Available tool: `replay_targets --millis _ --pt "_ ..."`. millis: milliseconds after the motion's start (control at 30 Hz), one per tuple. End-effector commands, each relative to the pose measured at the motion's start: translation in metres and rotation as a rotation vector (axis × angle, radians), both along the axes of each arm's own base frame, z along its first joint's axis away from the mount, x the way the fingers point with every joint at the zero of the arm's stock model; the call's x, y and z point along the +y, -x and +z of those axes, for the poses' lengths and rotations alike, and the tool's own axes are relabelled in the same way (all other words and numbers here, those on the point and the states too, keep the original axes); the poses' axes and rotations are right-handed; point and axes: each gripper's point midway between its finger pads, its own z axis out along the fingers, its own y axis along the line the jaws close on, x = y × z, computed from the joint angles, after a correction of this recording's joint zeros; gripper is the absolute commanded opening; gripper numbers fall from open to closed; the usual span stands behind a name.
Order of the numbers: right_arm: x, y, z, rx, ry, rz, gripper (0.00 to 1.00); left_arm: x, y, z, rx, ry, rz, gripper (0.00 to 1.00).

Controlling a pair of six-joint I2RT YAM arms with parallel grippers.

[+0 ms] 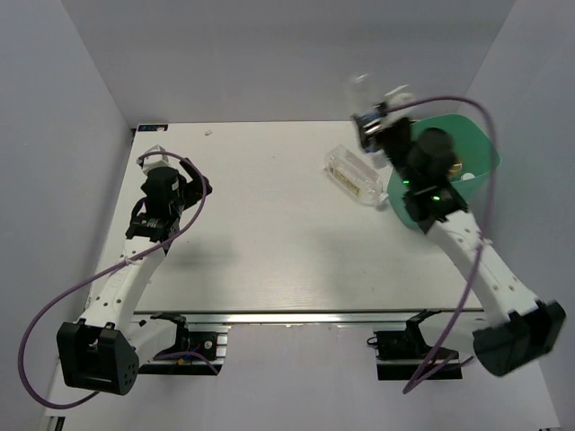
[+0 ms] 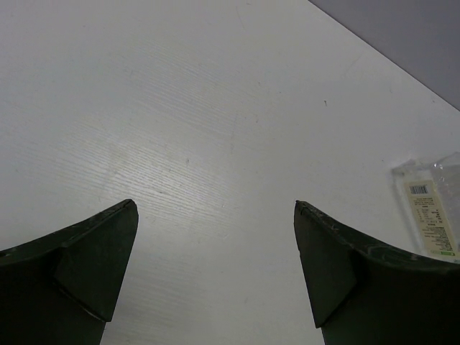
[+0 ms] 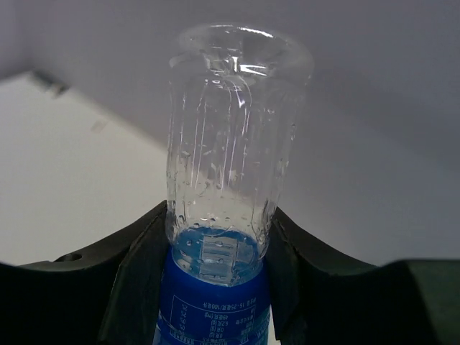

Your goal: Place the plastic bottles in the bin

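Note:
My right gripper (image 1: 373, 121) is shut on a clear bottle with a blue label (image 1: 366, 106) and holds it in the air, just left of the far rim of the mint-green bin (image 1: 481, 148). In the right wrist view the fingers (image 3: 136, 266) clamp this bottle (image 3: 230, 144) at its label, clear base pointing away. A larger squarish clear bottle (image 1: 355, 177) lies on the table left of the bin; it also shows at the right edge of the left wrist view (image 2: 431, 215). My left gripper (image 1: 154, 162) is open and empty over bare table at the far left (image 2: 215, 208).
The bin stands at the table's (image 1: 269, 233) far right edge, partly hidden by my right arm (image 1: 467, 242). Grey walls close in the table on the left, back and right.

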Motion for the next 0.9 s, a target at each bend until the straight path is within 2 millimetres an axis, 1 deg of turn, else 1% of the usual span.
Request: replay_targets --millis 0,33,67,100,133,167,200,233,267,300,333,367,433,467,500,533,567,600,633,667,700,767,800,833,867 --pt "-0.083 0.015 0.094 -0.262 -0.226 -0.196 0.22 -0.004 -0.012 0.03 -0.084 -0.007 -0.033 0.98" --pt "-0.116 0.01 0.1 -0.276 -0.244 -0.28 0.22 -0.006 -0.016 0.036 -0.094 -0.011 -0.05 0.98" --pt "-0.131 0.011 0.108 -0.295 -0.249 -0.319 0.22 -0.007 -0.018 0.04 -0.097 -0.026 -0.058 0.98" --pt "-0.145 0.008 0.11 -0.308 -0.237 -0.357 0.23 -0.007 -0.02 0.043 -0.1 -0.031 -0.062 0.98" --pt "-0.175 0.003 0.111 -0.319 -0.238 -0.451 0.23 -0.007 -0.022 0.047 -0.108 -0.036 -0.067 0.98" --pt "-0.187 -0.005 0.11 -0.317 -0.245 -0.478 0.23 -0.011 -0.025 0.053 -0.125 -0.042 -0.089 0.98" --pt "-0.215 -0.011 0.108 -0.313 -0.235 -0.54 0.23 -0.012 -0.027 0.055 -0.134 -0.046 -0.101 0.98" --pt "-0.225 -0.018 0.103 -0.287 -0.245 -0.551 0.23 -0.014 -0.028 0.056 -0.141 -0.051 -0.116 0.98" --pt "-0.238 -0.034 0.086 -0.22 -0.272 -0.56 0.22 -0.018 -0.03 0.058 -0.156 -0.061 -0.143 0.98" --pt "-0.261 -0.039 0.084 -0.21 -0.277 -0.594 0.22 -0.019 -0.031 0.059 -0.163 -0.064 -0.155 0.98" --pt "-0.261 -0.046 0.076 -0.187 -0.276 -0.563 0.22 -0.021 -0.031 0.059 -0.171 -0.065 -0.167 0.98" --pt "-0.267 -0.06 0.059 -0.157 -0.27 -0.577 0.24 -0.022 -0.033 0.063 -0.192 -0.072 -0.177 0.98" --pt "-0.283 -0.072 0.047 -0.147 -0.258 -0.625 0.28 -0.024 -0.034 0.062 -0.205 -0.082 -0.189 0.98" --pt "-0.286 -0.086 0.028 -0.101 -0.257 -0.629 0.28 -0.024 -0.036 0.063 -0.214 -0.09 -0.193 0.98" --pt "-0.291 -0.09 0.025 -0.075 -0.272 -0.632 0.28 -0.025 -0.037 0.064 -0.211 -0.091 -0.202 0.98" --pt "-0.294 -0.095 0.016 -0.045 -0.283 -0.646 0.31 -0.026 -0.038 0.064 -0.205 -0.095 -0.213 0.98" --pt "-0.296 -0.1 0.006 -0.015 -0.284 -0.651 0.37 -0.027 -0.037 0.062 -0.195 -0.104 -0.222 0.98" --pt "-0.296 -0.101 0.001 0.003 -0.294 -0.655 0.48 -0.028 -0.037 0.061 -0.192 -0.104 -0.232 0.98" --pt "-0.297 -0.101 -0.002 0.009 -0.298 -0.659 0.73 -0.029 -0.037 0.06 -0.194 -0.104 -0.235 0.98" --pt "-0.296 -0.098 0.001 0.001 -0.296 -0.656 0.87 -0.029 -0.036 0.062 -0.206 -0.11 -0.241 0.98" --pt "-0.295 -0.096 0.004 -0.009 -0.303 -0.653 0.89 -0.031 -0.035 0.06 -0.207 -0.111 -0.253 0.98" --pt "-0.293 -0.087 0.019 -0.032 -0.309 -0.645 0.89 -0.032 -0.032 0.063 -0.223 -0.116 -0.265 0.98" --pt "-0.286 -0.085 0.025 -0.035 -0.301 -0.608 0.89 -0.032 -0.03 0.064 -0.229 -0.119 -0.269 0.98" --pt "-0.28 -0.078 0.038 -0.044 -0.299 -0.582 0.89 -0.032 -0.029 0.063 -0.229 -0.12 -0.271 0.98" --pt "-0.272 -0.075 0.044 -0.049 -0.287 -0.544 0.89 -0.032 -0.028 0.064 -0.231 -0.122 -0.271 0.98"
